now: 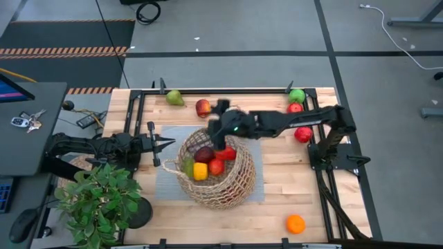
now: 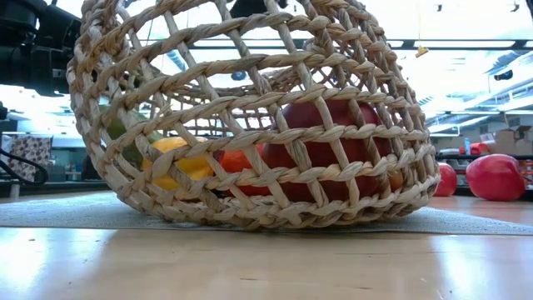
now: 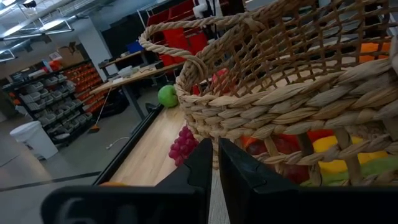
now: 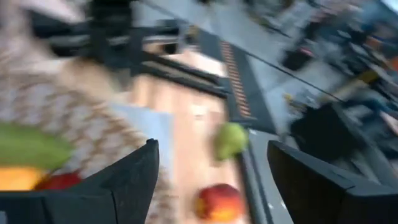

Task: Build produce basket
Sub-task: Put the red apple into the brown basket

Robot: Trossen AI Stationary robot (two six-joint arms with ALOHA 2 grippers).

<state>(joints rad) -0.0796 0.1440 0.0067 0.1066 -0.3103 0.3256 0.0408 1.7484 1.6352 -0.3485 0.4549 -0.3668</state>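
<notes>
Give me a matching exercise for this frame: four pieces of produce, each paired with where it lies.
Things:
1. orange
2. green pear
3. yellow pepper
4. green apple

Places:
A. inside the basket
B. far right corner of the table
C. near edge of the table, right side
D. far edge of the table, left of the middle

Pairs: 1-C, 2-D, 3-A, 4-B
</notes>
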